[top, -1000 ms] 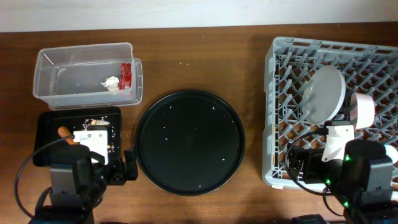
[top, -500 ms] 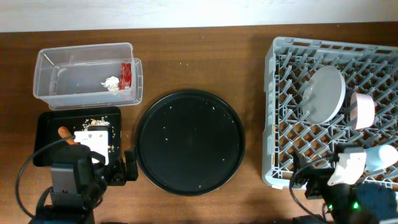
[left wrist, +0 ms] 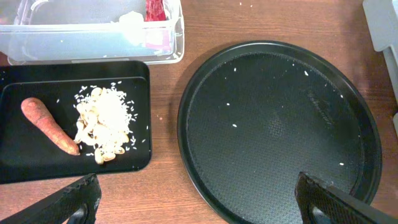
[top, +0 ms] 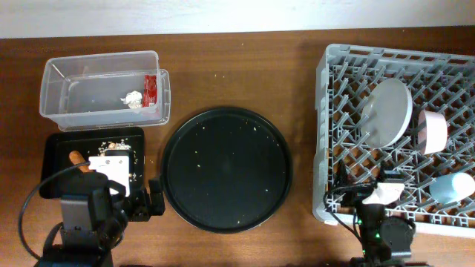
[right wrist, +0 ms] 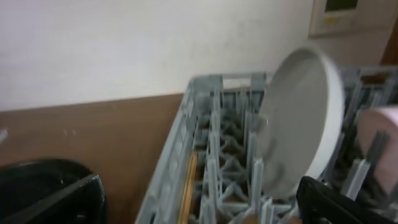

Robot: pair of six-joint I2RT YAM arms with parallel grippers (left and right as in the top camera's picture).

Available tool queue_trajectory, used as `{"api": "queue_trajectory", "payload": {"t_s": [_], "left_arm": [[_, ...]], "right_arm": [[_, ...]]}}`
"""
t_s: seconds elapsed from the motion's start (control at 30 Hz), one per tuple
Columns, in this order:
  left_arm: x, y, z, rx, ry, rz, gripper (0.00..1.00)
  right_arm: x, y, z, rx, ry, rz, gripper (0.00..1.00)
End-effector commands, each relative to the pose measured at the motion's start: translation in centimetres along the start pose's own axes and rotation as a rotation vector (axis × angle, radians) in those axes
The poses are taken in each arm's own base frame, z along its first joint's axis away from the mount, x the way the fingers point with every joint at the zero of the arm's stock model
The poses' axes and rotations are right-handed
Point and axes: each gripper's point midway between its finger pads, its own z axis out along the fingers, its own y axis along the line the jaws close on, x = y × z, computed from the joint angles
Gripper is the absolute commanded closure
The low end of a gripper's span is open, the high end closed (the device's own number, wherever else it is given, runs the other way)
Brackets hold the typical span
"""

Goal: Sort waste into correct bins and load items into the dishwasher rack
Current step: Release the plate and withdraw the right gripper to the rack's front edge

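The grey dishwasher rack point(top: 326, 133) holds the pale plate point(top: 390, 111) on edge, the pink bowl point(top: 433, 131) and the blue cup point(top: 450, 188). In the right wrist view the chopsticks point(right wrist: 188, 186) lie inside the rack point(right wrist: 205, 124) by its wall, beside the plate point(right wrist: 298, 124). The clear tub point(top: 100, 70) holds the red wrapper point(top: 150, 89) and the white scrap point(top: 133, 99). The shallow black tray point(left wrist: 37, 162) holds the carrot point(left wrist: 46, 124) and the food scraps point(left wrist: 106, 124). My left gripper point(left wrist: 199, 205) is open and empty. My right gripper point(right wrist: 199, 205) is open and empty at the rack's near edge.
The large round black tray point(top: 226, 169) lies mid-table with a few crumbs on it. My left arm point(top: 93, 211) sits at the front left over the black tray's near side. My right arm point(top: 378, 226) sits low at the rack's front edge.
My right arm has moved lower at the rack's front edge, uncovering the blue cup. The left arm has not moved.
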Motion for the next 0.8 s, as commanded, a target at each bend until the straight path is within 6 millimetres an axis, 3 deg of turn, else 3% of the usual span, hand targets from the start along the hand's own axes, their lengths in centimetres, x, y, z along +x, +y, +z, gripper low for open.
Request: {"api": "queue_trajectory", "payload": {"t_s": [0.0,0.27,0.4,0.77], "left_arm": [[0.0,0.2,0.0,-0.008,-0.004,0.011,0.01],[0.0,0.2,0.0,-0.008,-0.004,0.011,0.01],[0.0,0.2,0.0,-0.008,-0.004,0.011,0.01],[0.0,0.2,0.0,-0.008,-0.003,0.011,0.01]], "right_arm": [[0.7,-0.1,0.2,-0.001,-0.001,-0.002,0.02],[0.6,-0.4,0.2,0.017,-0.004,-0.003,0.02],[0.7,1.0,0.2,-0.061,-0.013,-0.18,0.02],[0.6,1.0,0.2,-0.061,-0.016,-0.172,0.02]]}}
